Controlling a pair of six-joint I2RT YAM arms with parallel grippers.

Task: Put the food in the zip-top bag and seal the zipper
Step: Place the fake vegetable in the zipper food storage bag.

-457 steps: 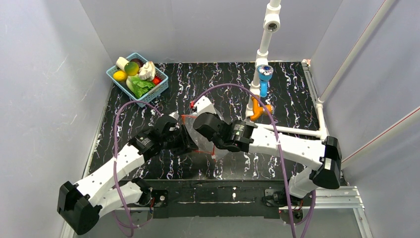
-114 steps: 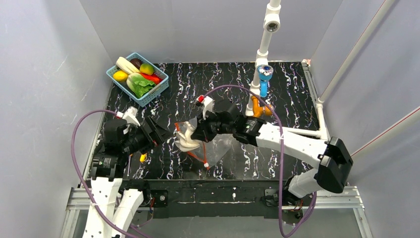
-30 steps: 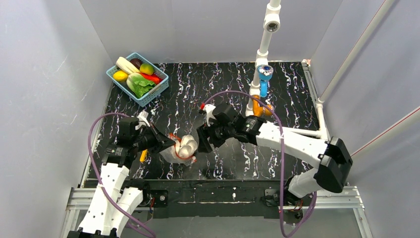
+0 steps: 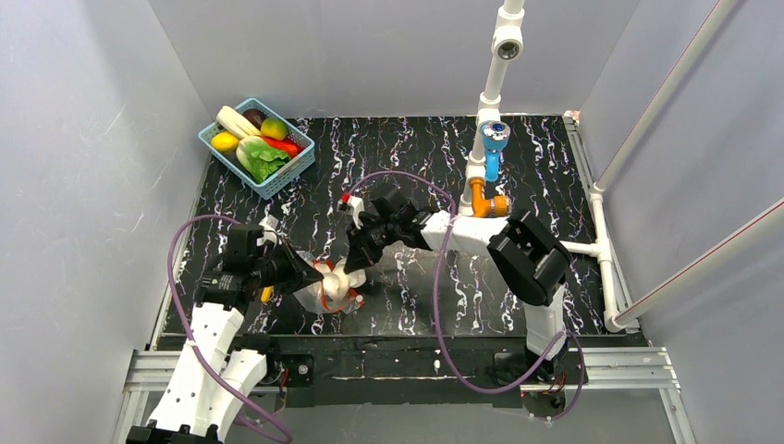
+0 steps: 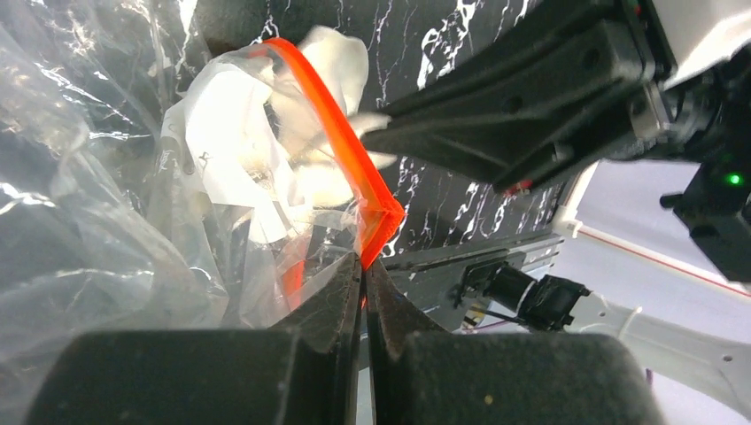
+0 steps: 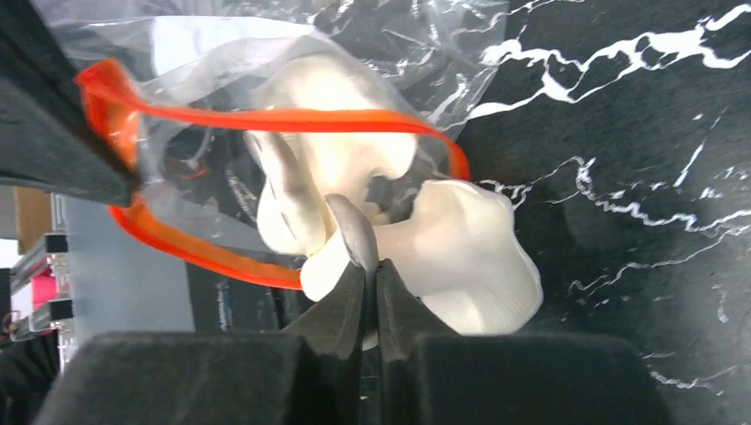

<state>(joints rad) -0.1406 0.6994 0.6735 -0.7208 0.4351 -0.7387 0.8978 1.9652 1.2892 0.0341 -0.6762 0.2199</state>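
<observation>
The clear zip-top bag (image 4: 312, 294) lies crumpled at the front left of the table. My left gripper (image 4: 298, 276) is shut on a corner of its red zipper (image 5: 332, 133), which curves open as a loop (image 6: 266, 119). A white lumpy garlic-like food (image 4: 338, 276) sits in the bag's mouth, partly inside and partly on the table. My right gripper (image 4: 354, 262) is shut on a thin ridge of that white piece (image 6: 460, 257). The green lettuce (image 4: 263, 159) and the yellow-green fruit (image 4: 273, 128) lie in the blue basket.
The blue basket (image 4: 298, 166) stands at the back left with a leek, a red chili and other toys. A white pipe stand (image 4: 490, 92) with an orange fitting (image 4: 481, 199) rises at the back right. Purple cables loop over both arms.
My right gripper has closed from wide open onto the white food at the bag's mouth. The right arm has folded and reached further left. The left gripper keeps its hold.
</observation>
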